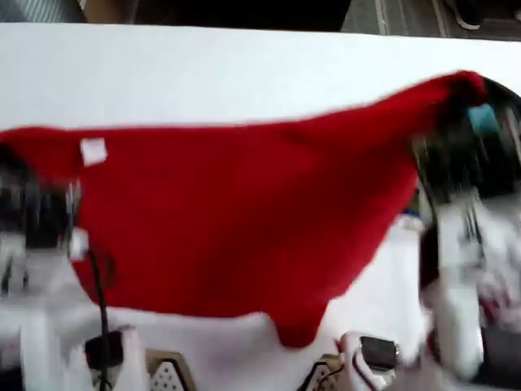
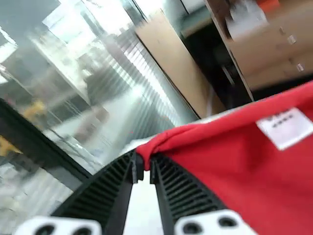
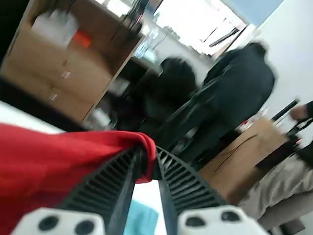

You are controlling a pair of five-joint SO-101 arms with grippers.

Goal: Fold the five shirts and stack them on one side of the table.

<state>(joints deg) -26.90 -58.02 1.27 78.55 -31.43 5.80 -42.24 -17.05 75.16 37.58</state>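
Observation:
A red shirt (image 1: 236, 220) hangs stretched between the two arms above the white table (image 1: 203, 73), its lower edge sagging toward the near side, with a white label (image 1: 93, 151) near its left end. My left gripper (image 2: 144, 169) is shut on the shirt's left corner (image 2: 151, 147); the label (image 2: 286, 128) shows close by. My right gripper (image 3: 146, 164) is shut on the shirt's right corner (image 3: 139, 144), held high at the right of the high view (image 1: 456, 106). The left arm (image 1: 37, 220) stands at the left edge.
The far half of the table lies bare. Arm bases and cables (image 1: 102, 326) crowd the near edge. A turquoise cloth (image 3: 142, 218) lies below my right gripper, also visible behind it (image 1: 484, 120). Shelving and boxes (image 3: 58, 63) stand beyond the table.

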